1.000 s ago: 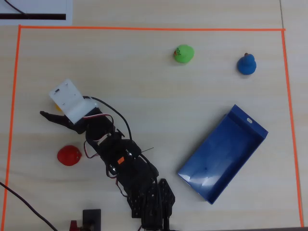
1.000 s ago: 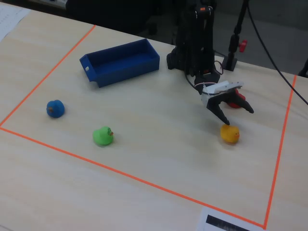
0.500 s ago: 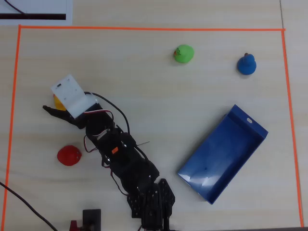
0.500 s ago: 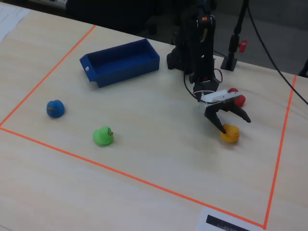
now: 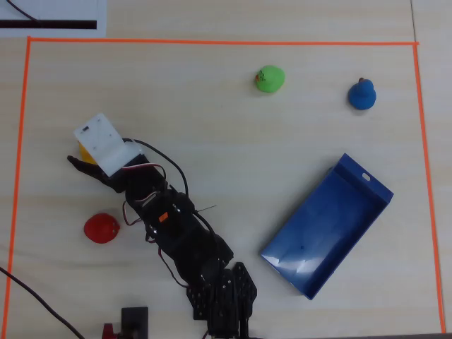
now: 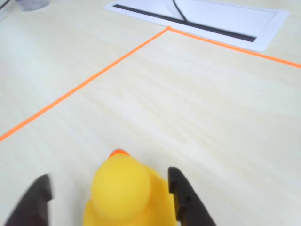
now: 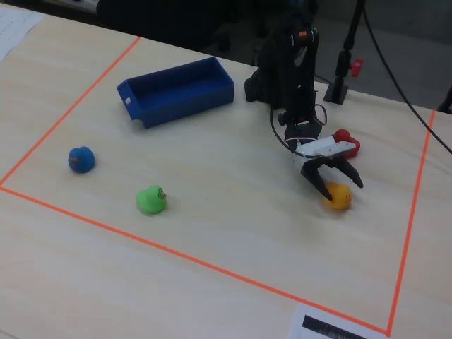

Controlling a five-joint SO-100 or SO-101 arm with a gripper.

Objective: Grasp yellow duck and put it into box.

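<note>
The yellow duck (image 6: 124,193) sits on the table between my jaws, its orange beak pointing away in the wrist view. My gripper (image 6: 108,178) is open around it: the right finger touches the duck's side and the left finger stands apart. In the overhead view the duck (image 5: 83,151) is mostly hidden under the gripper (image 5: 82,154) at the left. The fixed view shows the gripper (image 7: 344,189) lowered over the duck (image 7: 340,198). The dark-blue box (image 5: 332,226) lies empty at the lower right of the overhead view, and far left in the fixed view (image 7: 176,88).
A red toy (image 5: 101,227) lies close to the arm. A green toy (image 5: 269,78) and a small round blue toy (image 5: 361,95) lie at the far side. Orange tape (image 5: 212,42) borders the work area. A white sheet (image 6: 211,19) lies beyond its corner.
</note>
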